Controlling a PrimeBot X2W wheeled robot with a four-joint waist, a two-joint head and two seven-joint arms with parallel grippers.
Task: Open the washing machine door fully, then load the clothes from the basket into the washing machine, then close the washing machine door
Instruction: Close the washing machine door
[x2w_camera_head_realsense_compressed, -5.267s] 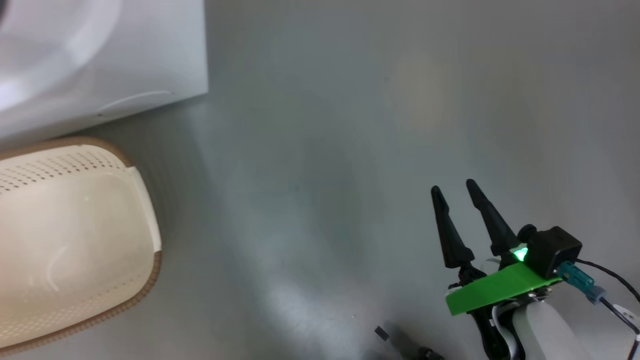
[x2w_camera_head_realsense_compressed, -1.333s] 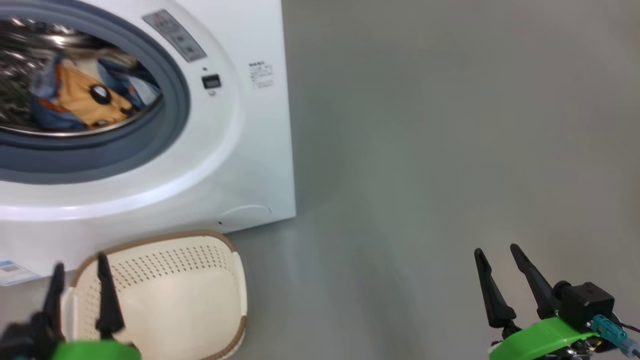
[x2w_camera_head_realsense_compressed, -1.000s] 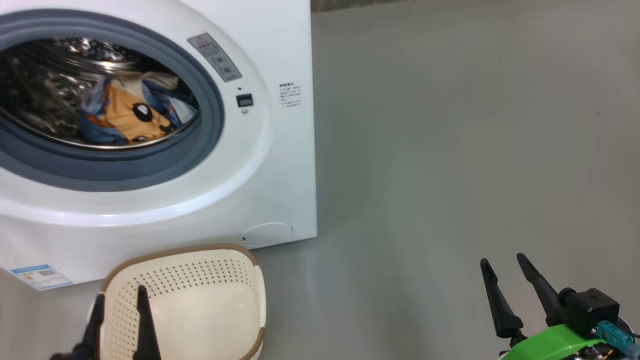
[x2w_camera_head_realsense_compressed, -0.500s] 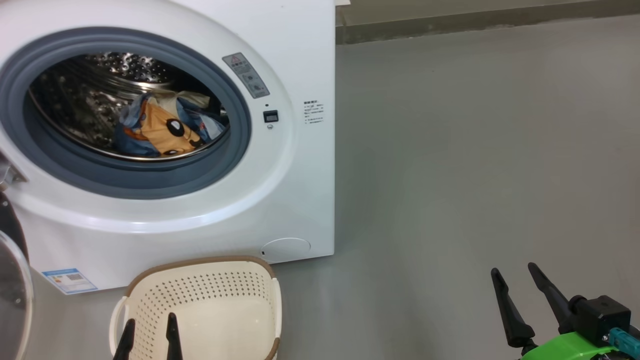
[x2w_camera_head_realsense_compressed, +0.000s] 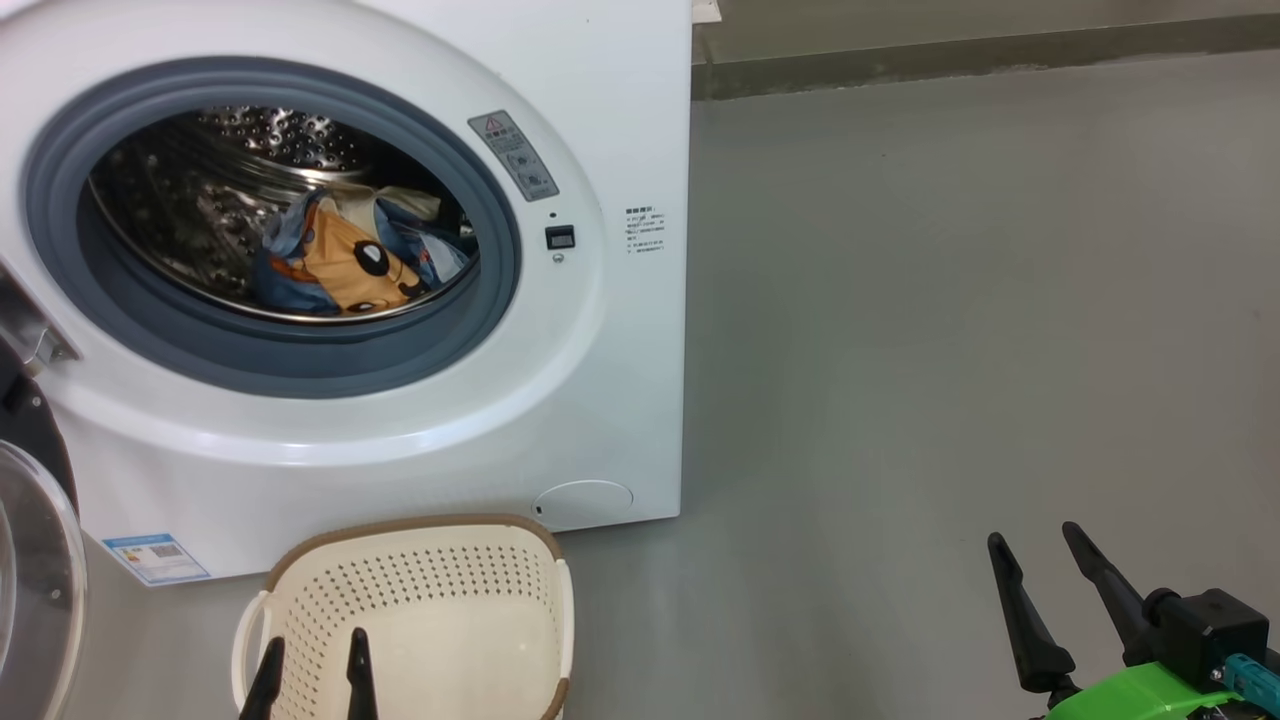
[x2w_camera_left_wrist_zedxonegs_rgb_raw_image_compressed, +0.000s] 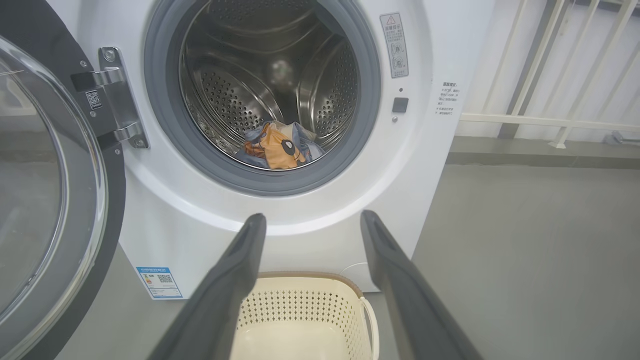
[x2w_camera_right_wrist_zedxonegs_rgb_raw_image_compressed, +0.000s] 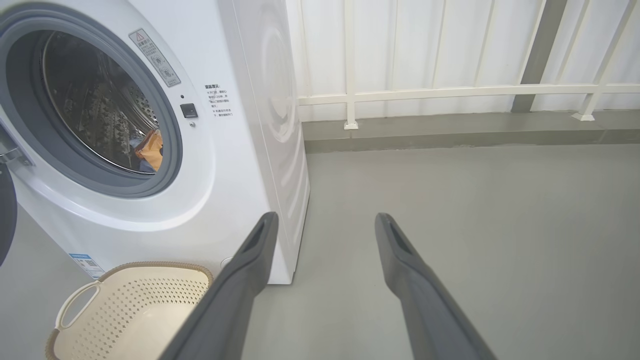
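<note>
Standing wide open at the left of the opening, the washing machine door (x2w_camera_left_wrist_zedxonegs_rgb_raw_image_compressed: 50, 175) hangs on its steel hinge (x2w_camera_left_wrist_zedxonegs_rgb_raw_image_compressed: 112, 100), with its clear glass bowl bulging out. The clothes (x2w_camera_head_realsense_compressed: 350, 265) lie in a bundle at the bottom of the steel drum (x2w_camera_left_wrist_zedxonegs_rgb_raw_image_compressed: 240, 90), near its front lip, inside the washing machine (x2w_camera_head_realsense_compressed: 600, 400). The basket (x2w_camera_head_realsense_compressed: 420, 530) sits on the grey floor (x2w_camera_head_realsense_compressed: 900, 350), just before the machine's lower front edge. The left gripper (x2w_camera_head_realsense_compressed: 313, 655) hovers above the basket, fingers spread apart and holding nothing. The right gripper (x2w_camera_head_realsense_compressed: 1036, 545) hangs over the floor well to the right, likewise spread and empty.
</note>
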